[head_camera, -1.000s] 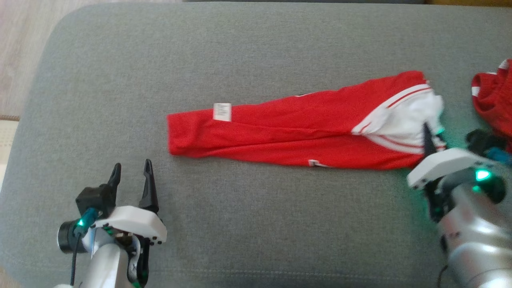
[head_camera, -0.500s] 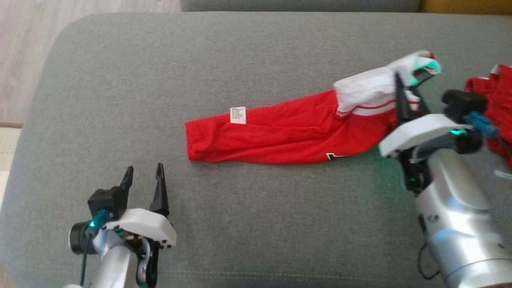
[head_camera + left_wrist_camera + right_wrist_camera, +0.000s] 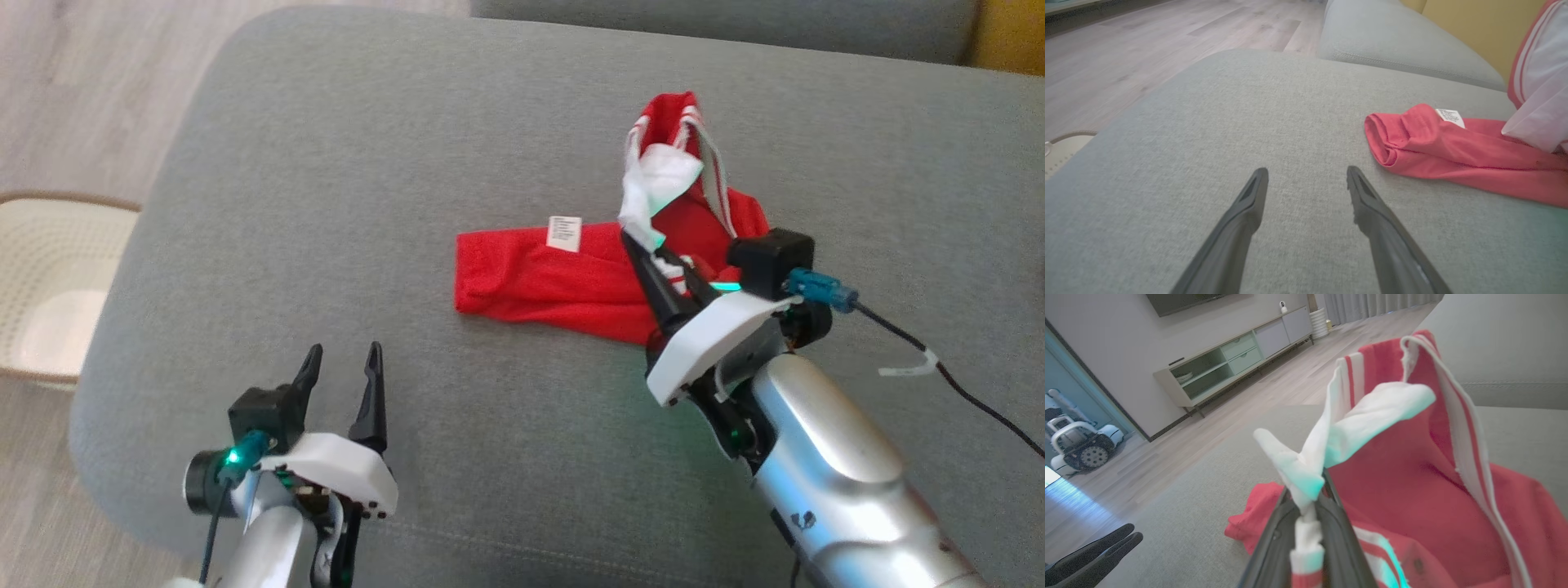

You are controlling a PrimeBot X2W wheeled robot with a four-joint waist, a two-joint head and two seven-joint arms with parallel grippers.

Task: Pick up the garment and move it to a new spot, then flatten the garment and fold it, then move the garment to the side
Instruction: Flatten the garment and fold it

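- Centrally, the red jersey-knit garment with white panels and stripes (image 3: 555,286) lies on the right half of the wide grey woven-fabric sofa cushion (image 3: 367,147). Its left part is flat on the seat and its right part is lifted clear of it.
- The right gripper (image 3: 641,243) is clenched on a twist of the garment's white cloth. In the right wrist view the cloth is squeezed between the two dark fingers and bulges out above their tips.
- Above that pinch a red section edged with white stripes stands up and leans toward the far side, while the rest drapes down onto the cushion.
- A small white rectangular care label (image 3: 564,233) sits on the upper face of the flat red part, near its far edge and just left of the right gripper.
- The garment's left end is a rounded fold, and neither gripper touches it.
- The left gripper (image 3: 344,349) hovers over the near left of the cushion, well apart from the garment. Its jaws are released and spread wide with nothing between them, and its fingers point toward the far side.
- A thin black cable (image 3: 939,367) runs from the right wrist across the cushion to the right.
- A second grey cushion (image 3: 718,24) adjoins the far edge.
- Pale wood-plank floor (image 3: 82,82) shows at the left, with a cream perforated object (image 3: 49,269) on it beside the cushion's left edge.
- Across the room in the right wrist view, a low pale cabinet with open shelves (image 3: 1237,363) stands against the wall.
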